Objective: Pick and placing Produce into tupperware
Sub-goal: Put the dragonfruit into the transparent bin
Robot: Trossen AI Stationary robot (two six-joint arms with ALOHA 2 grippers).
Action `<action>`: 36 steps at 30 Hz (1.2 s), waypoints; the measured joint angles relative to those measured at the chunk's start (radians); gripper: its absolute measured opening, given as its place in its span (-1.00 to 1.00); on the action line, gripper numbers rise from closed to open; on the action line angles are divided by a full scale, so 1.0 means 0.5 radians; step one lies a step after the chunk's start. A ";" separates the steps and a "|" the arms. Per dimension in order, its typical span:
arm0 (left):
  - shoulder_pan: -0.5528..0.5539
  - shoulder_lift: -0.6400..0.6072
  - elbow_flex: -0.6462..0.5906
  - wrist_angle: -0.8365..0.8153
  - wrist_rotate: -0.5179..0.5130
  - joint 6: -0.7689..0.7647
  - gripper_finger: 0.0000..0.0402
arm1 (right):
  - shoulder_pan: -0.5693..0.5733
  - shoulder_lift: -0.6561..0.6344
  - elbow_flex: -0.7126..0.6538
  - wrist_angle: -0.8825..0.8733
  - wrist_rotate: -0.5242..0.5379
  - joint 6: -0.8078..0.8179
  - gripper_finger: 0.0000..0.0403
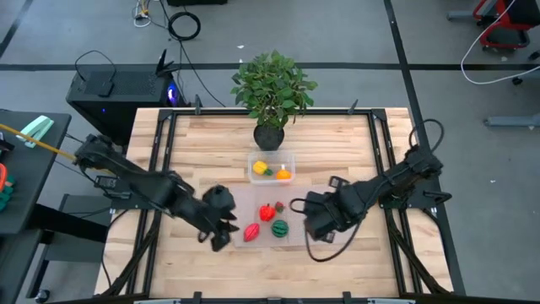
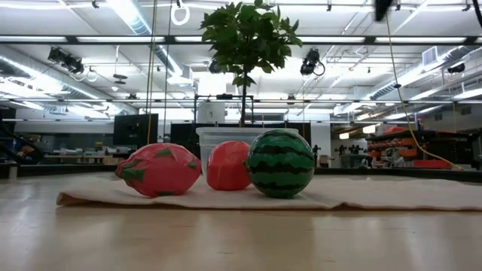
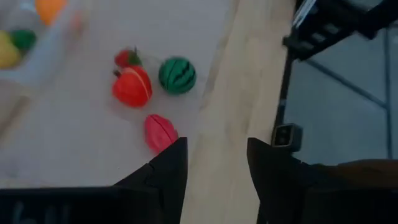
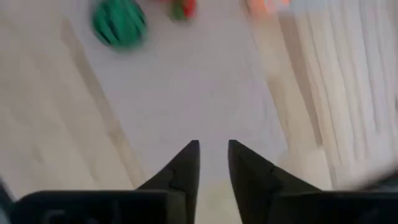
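The clear tupperware [image 1: 270,166] stands on the table in front of the plant pot, with yellow, green and orange pieces inside. On the translucent mat [image 1: 253,203] lie a red fruit [image 1: 267,212], a small strawberry [image 1: 278,205], a watermelon [image 1: 279,228] and a pink dragon fruit [image 1: 251,231]. My left gripper [image 1: 226,230] is open, high above the mat's left edge, just left of the dragon fruit [image 3: 160,132]. My right gripper [image 1: 298,206] hovers at the mat's right edge with a narrow gap between its fingers [image 4: 213,152]. Its wrist view shows the watermelon [image 4: 119,23] farther off.
A leafy potted plant [image 1: 272,93] stands at the table's far edge behind the tupperware. In the low view the dragon fruit [image 2: 160,169], red fruit [image 2: 227,165] and watermelon [image 2: 280,162] stand in a row before the container. Bare wood lies on both sides of the mat.
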 joint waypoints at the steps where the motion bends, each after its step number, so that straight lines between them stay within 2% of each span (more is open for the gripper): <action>1: -0.001 0.054 0.000 0.004 0.005 -0.053 -0.13 | 0.023 -0.053 -0.106 0.000 -0.001 0.059 -0.49; 5: 0.003 0.287 -0.001 -0.032 -0.016 -0.345 -0.12 | 0.135 -0.318 -0.512 0.116 0.011 0.307 -0.37; 10: 0.074 0.564 -0.001 -0.029 -0.020 -0.714 -0.12 | 0.279 -0.668 -0.933 0.495 0.115 0.588 -0.28; 15: 0.177 0.778 -0.001 -0.004 0.255 -0.891 -0.10 | 0.342 -0.910 -1.216 0.822 0.282 0.758 -0.20; 18: 0.221 0.851 -0.001 0.045 0.421 -0.837 -0.02 | 0.341 -0.982 -1.296 0.933 0.313 0.768 -0.13; 21: 0.251 0.870 -0.001 0.164 0.490 -0.786 0.10 | 0.337 -1.011 -1.329 0.974 0.328 0.767 -0.06; 28: 0.307 0.868 0.000 0.229 0.498 -0.729 0.42 | 0.337 -1.008 -1.329 0.977 0.344 0.734 0.05; 36: 0.336 0.880 0.002 0.135 0.506 -0.621 0.50 | 0.337 -1.009 -1.329 0.975 0.345 0.730 0.10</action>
